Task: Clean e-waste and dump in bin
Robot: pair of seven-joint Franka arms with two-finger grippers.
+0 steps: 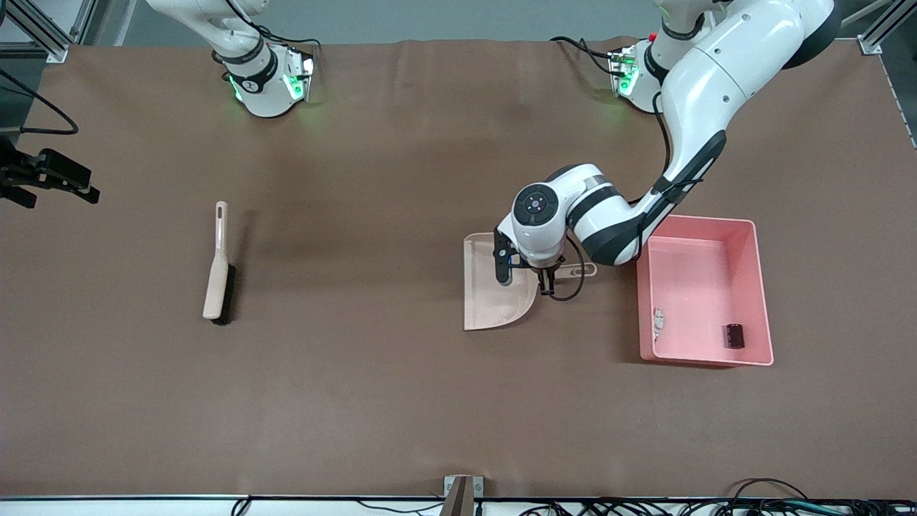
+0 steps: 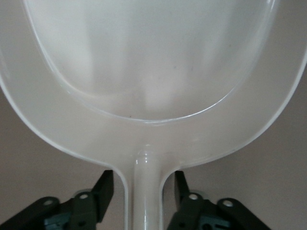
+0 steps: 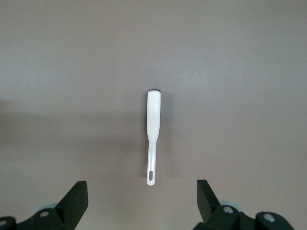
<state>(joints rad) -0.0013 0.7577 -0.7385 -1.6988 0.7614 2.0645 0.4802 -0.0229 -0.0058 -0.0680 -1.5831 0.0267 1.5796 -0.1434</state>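
We see a brown table (image 1: 401, 401) with two robot arms. The pink bin (image 1: 761, 287) sits toward the left arm's end of the table. Both bits of e-waste lie inside it. The white part (image 1: 658, 319) rests by the bin wall that faces the dustpan. The dark block (image 1: 733, 335) lies near the bin's corner closest to the front camera, well apart from the white part.

The beige dustpan (image 1: 494, 297) lies flat on the table just beside the bin, toward the right arm's end. Its handle (image 1: 573, 270) points at the bin. We see nothing in the dustpan's scoop.

The left gripper (image 1: 547, 281) is down low at the dustpan handle. In the left wrist view its two dark fingers (image 2: 103, 189) stand one on each side of the handle (image 2: 144, 191), with a small gap between each finger and the handle. So the left gripper (image 2: 144, 203) is open a little and is not squeezing the handle.

The brush (image 1: 217, 269) lies on the table toward the right arm's end, well apart from the dustpan. Its dark bristles face the dustpan.

The right arm waits up high. Its right gripper (image 1: 43, 175) shows at the edge of the front view. In the right wrist view the right gripper (image 3: 141, 201) hangs over the brush (image 3: 153, 129) with its fingers (image 3: 76, 199) spread wide, and it holds nothing.
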